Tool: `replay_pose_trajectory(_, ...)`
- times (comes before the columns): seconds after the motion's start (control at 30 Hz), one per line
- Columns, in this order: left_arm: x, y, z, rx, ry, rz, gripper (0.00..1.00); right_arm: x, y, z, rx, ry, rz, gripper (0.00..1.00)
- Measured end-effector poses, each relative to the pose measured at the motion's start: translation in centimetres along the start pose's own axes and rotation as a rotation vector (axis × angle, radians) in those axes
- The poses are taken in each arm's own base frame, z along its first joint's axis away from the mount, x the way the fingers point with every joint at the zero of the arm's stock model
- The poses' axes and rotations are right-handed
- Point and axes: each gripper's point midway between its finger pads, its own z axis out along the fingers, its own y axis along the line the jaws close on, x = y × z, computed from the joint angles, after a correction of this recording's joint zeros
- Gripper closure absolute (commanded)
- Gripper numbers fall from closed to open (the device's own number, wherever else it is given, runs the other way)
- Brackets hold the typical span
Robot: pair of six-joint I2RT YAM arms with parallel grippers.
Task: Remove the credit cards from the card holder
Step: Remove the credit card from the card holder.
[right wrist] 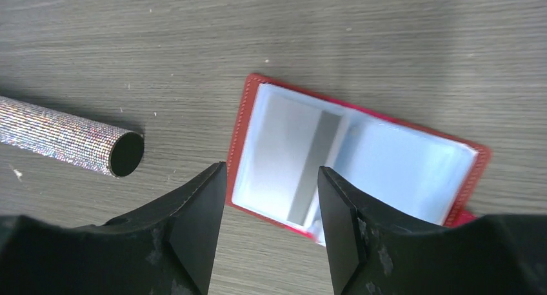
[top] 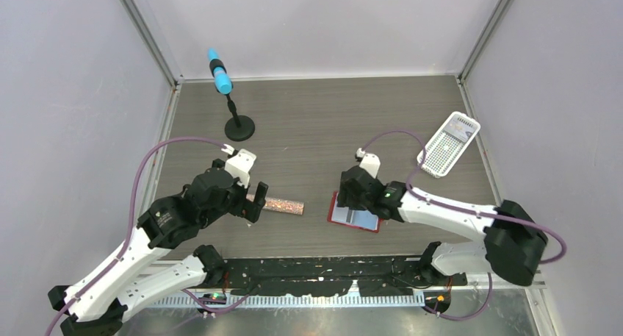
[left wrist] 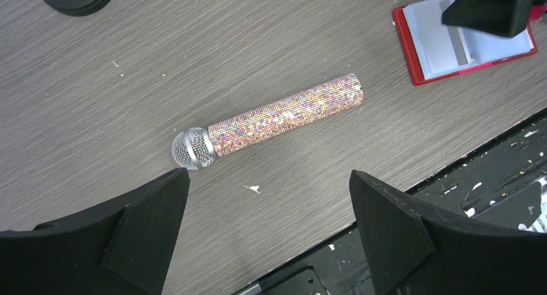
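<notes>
Near the bench's [top: 308,123] front edge, right of middle, the holder [top: 355,218] lay open and flat, red cover down and pale blue pockets up, so the pockets could be reached from above. One grey-white card [right wrist: 284,146] with a darker stripe showed in its left pocket; whether the right pocket held another I could not tell. The right gripper [right wrist: 271,198] hung just over that left half, jaws partly apart and holding nothing. The card sat below the gap between them, so the jaws were probably lined up to pinch it and draw it out. The left gripper [left wrist: 268,204] stood fully open and empty above the glitter microphone [left wrist: 277,117], which lay just left of the holder; that arm was likely parked out of the way. No brand, label or writing could be read anywhere.
</notes>
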Motion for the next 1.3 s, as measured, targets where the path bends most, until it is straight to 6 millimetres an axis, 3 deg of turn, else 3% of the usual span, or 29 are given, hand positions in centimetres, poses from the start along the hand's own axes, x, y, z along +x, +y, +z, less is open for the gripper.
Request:
replay_pose_trajectory(0.17,0.0,0.1,0.0,-0.006,-0.001,0.000,0.01,2.0,2.4,1.4,0.064,0.038,-0.035,0.34)
replay_pose_trajectory(0.33,0.0,0.2,0.0,-0.008,-0.004,-0.001,0.01,3.0,3.5,2.1,0.123,0.044,-0.053,0.32)
replay_pose_trajectory(0.5,-0.1,0.2,-0.2,-0.006,-0.012,-0.004,0.01,3.5,2.8,2.2,0.169,0.049,-0.049,0.30)
replay_pose_trajectory(0.9,-0.1,0.2,-0.2,-0.005,-0.013,-0.004,0.01,3.3,1.8,2.3,0.217,0.024,-0.032,0.37)
replay_pose_trajectory(1.3,0.0,0.2,-0.2,-0.005,-0.011,-0.003,0.01,3.8,0.9,2.8,0.253,0.022,-0.032,0.33)
